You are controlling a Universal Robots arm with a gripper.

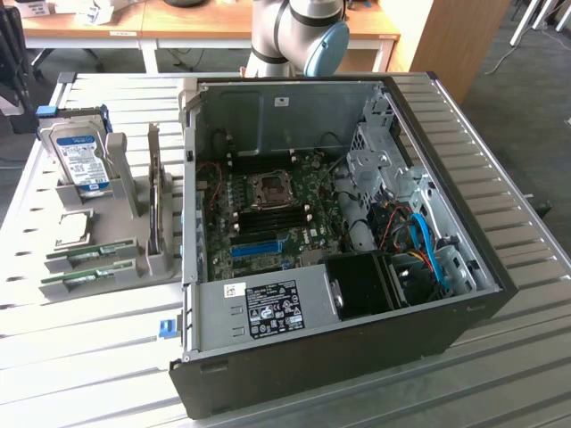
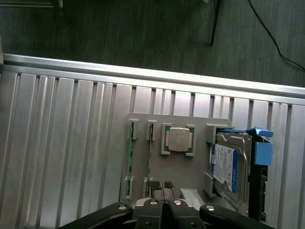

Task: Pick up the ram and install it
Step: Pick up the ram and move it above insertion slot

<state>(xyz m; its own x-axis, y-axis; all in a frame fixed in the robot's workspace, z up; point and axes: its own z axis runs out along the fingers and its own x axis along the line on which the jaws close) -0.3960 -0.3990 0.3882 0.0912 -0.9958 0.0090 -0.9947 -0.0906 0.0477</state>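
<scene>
The fingers [image 2: 153,186] are pressed together tip to tip, with nothing between them. From the wrist camera they hang over the edge of a grey holder [image 2: 190,167], close to the end of a ram stick [image 2: 149,157] that stands on its long edge in a slot of that holder. A second ram stick [image 2: 129,162] stands in the next slot, parallel and just beside the first. Both sticks sit in their slots, and neither is gripped.

The holder lies on the slatted metal table [image 1: 89,357], at the exterior view's left. Along the holder, from near to far, come the two sticks, a square silver processor [image 1: 73,227], then a hard drive [image 1: 80,160] with a blue-white label, standing upright. Just beside the holder, toward the exterior view's right, is an open computer case [image 1: 357,357] lying on its side. The motherboard [image 1: 259,214] inside it is exposed, and a grey power supply [image 1: 268,308] sits at its near end. The arm [image 1: 299,31] rises at the far edge of the table, behind the case.
</scene>
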